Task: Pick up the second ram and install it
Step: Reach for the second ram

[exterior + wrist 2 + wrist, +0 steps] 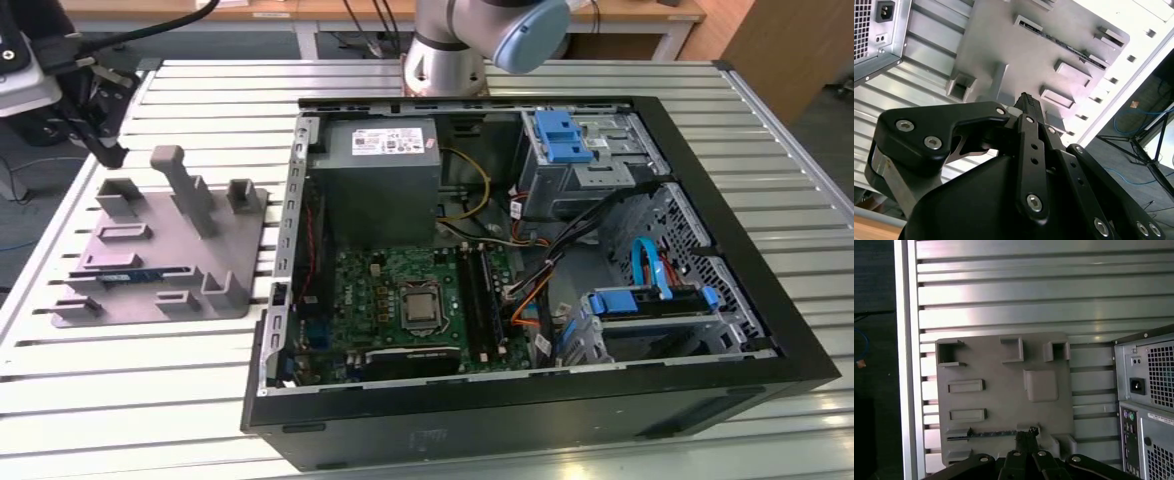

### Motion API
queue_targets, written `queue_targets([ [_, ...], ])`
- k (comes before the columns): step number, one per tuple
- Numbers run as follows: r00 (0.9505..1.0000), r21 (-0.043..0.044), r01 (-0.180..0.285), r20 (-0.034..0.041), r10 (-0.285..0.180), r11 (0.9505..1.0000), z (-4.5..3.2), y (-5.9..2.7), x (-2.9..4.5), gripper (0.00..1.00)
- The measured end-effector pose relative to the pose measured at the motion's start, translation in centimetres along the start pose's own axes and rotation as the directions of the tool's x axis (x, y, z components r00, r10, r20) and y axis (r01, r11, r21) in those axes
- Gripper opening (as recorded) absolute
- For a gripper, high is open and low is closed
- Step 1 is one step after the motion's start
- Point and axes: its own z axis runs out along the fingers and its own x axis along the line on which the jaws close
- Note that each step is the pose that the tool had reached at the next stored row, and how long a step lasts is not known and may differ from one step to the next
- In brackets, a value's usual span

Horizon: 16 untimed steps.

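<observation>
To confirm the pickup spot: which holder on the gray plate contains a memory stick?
The long one nearest the end effector: the second ram sits in it; the others hold none.

Bright, even room light; glare washes the metal table slats [1004,315] and the gray holder plate [1019,55] pale, while the gripper [1026,99] looms dark

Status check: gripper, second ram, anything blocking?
Gripper shut, empty, above gray holder plate. Second ram lying in its slot on the plate, not picked up. No obstruction seen.
</observation>
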Motion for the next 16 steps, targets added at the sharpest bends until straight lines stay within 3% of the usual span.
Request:
queue_targets([
  [16,1.0,-0.0001,0.0,0.0001,0.0,1.0,1.17,-0.25,2.47,0.1],
])
